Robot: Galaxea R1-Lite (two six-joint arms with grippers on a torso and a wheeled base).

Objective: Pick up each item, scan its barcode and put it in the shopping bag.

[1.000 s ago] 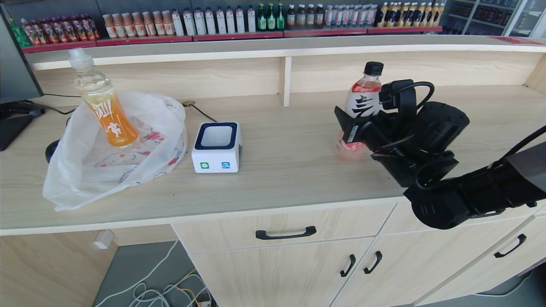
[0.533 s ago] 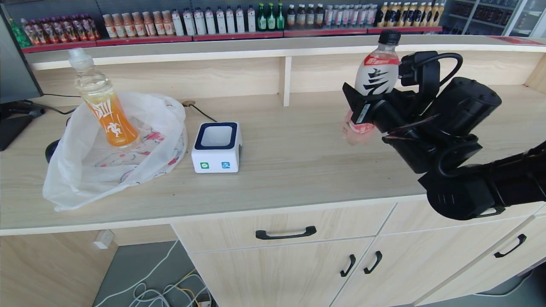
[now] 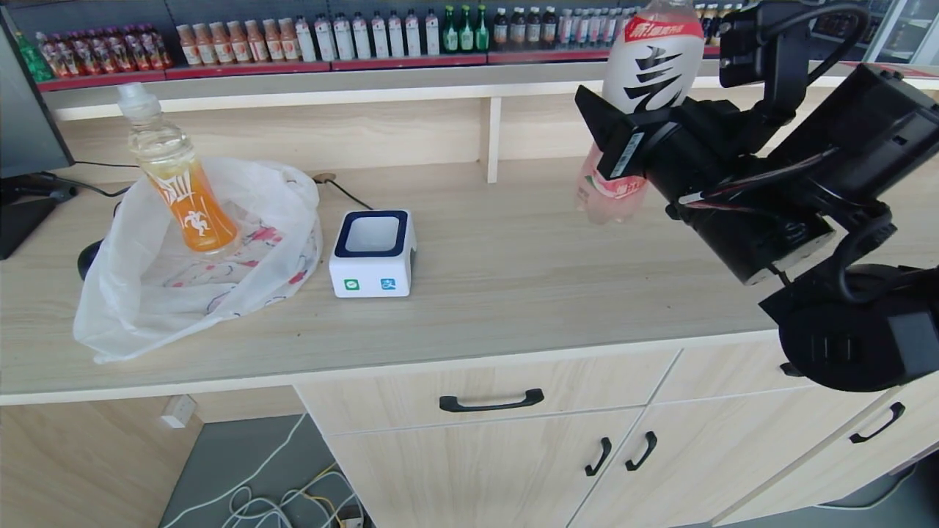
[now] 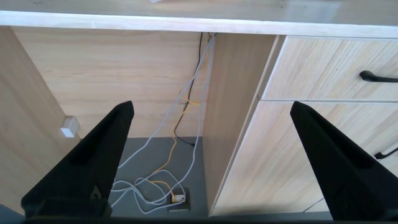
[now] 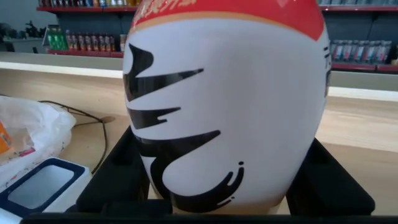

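My right gripper is shut on a pink drink bottle with a white and red label, held upright well above the right half of the counter; the same pink drink bottle stands between its black fingers in the right wrist view. The white scanner with a blue-rimmed window sits mid-counter, to the left of the held bottle. An orange drink bottle stands tilted inside the white shopping bag at the left. My left gripper is open above counter level, facing the cabinet side and floor cables.
A dark monitor and its base stand at the far left of the counter. A raised back ledge with a divider runs behind. Shelves of bottles fill the background. Drawers and cabinet doors lie under the counter.
My right gripper has lifted the pink bottle off the counter, rising steadily until the cap leaves the top of the head view. The bag, orange bottle and scanner stayed put.
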